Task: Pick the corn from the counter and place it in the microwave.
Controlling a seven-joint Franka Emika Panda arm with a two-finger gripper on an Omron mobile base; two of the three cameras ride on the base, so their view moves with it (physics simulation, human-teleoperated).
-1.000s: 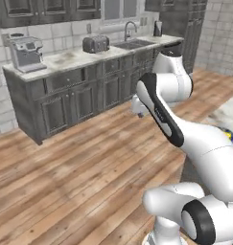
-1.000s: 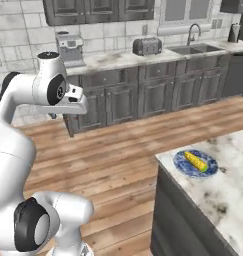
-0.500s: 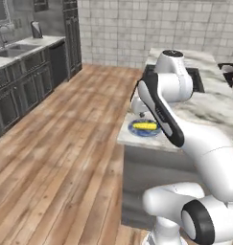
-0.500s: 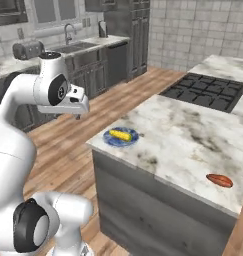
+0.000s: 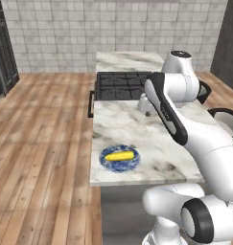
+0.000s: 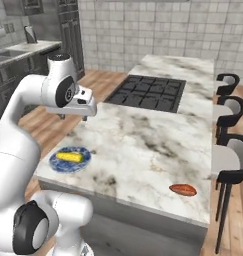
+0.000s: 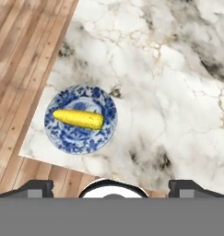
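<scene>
My pincer [image 7: 111, 184] hangs released and empty above the bench [image 6: 143, 145], while the corn [image 7: 79, 118] lies on its side across the blue plate [image 7: 69, 138] near the bench's front corner, well apart from the stovetop [image 6: 148, 93].

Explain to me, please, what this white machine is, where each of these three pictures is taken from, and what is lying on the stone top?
It is a white robot arm on a base that can drive, in a rendered kitchen. Two pictures come from cameras on that base, behind the arm to its left and right. The third comes from a camera on the hand, looking down past the claw, whose dark tips stand wide apart with nothing between them.

On the marble counter lies a blue patterned plate near the corner, with a yellow corn cob on it. A black stovetop is set into the counter farther back. Near the front edge, toward the dark stools, lies a small reddish-brown item; I cannot tell what it is.
</scene>
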